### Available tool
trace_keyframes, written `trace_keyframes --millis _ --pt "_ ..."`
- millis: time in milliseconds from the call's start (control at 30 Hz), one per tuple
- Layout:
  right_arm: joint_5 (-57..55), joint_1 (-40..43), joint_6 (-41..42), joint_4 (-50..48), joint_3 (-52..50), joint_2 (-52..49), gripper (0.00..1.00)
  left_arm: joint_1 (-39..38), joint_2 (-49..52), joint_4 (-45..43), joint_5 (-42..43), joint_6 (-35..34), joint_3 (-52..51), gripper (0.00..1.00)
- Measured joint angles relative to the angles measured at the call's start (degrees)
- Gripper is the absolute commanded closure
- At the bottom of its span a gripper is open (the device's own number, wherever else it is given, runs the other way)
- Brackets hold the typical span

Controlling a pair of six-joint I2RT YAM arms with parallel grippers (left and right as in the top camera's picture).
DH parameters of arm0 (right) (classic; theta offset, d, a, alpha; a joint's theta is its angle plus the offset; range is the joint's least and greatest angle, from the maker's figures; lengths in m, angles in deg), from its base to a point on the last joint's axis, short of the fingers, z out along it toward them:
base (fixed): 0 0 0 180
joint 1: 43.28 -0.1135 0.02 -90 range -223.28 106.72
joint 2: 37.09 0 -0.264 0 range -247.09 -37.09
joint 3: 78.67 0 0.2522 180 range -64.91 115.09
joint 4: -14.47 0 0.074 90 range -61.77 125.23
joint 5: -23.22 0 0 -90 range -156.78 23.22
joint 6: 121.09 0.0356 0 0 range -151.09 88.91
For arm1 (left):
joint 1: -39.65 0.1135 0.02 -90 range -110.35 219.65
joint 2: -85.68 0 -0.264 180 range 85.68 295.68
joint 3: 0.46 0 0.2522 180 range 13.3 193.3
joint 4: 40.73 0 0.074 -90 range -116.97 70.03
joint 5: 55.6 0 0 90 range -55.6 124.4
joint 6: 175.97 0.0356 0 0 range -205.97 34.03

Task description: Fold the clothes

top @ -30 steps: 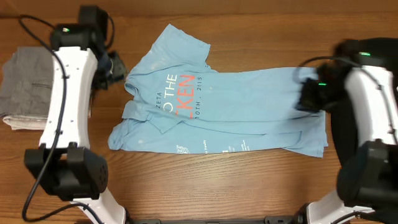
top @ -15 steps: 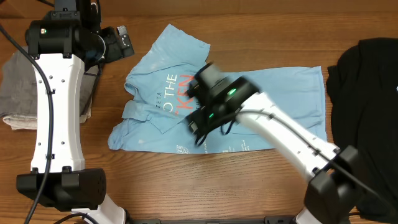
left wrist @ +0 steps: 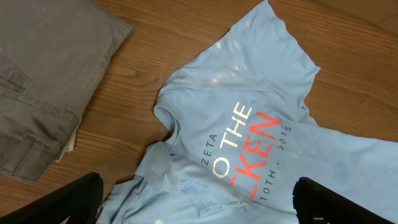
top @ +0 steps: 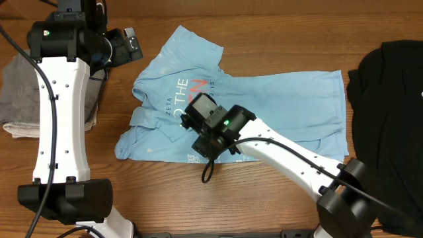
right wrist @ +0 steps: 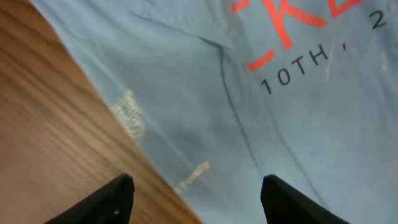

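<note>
Part open above the light blue lettered T-shirt [top: 284,99], the right gripper [right wrist: 196,186] may pinch one layer, skewing the fold

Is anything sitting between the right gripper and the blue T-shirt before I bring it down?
Nothing visible. The right gripper hangs directly over the T-shirt near its lower edge, jaws open, with nothing lying on the cloth there. The grey garment and black garment lie off to the sides.
</note>
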State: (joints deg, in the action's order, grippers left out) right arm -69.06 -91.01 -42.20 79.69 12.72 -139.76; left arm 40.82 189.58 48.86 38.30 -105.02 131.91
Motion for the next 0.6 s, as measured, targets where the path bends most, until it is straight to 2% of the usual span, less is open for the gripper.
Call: trace_keyframes --millis 267,533,600 --pt "-7.7 4.2 -7.9 -16.1 -12.4 -0.2 0.31 0.0 0.0 0.0 0.0 0.0 0.0 0.0" --pt "-9.0 8.0 -9.6 -17.8 -14.3 -0.2 0.32 0.0 0.0 0.0 0.0 0.0 0.0 0.0" --pt "-8.4 8.4 -9.8 -17.8 -14.3 -0.2 0.37 0.0 0.0 0.0 0.0 0.0 0.0 0.0"
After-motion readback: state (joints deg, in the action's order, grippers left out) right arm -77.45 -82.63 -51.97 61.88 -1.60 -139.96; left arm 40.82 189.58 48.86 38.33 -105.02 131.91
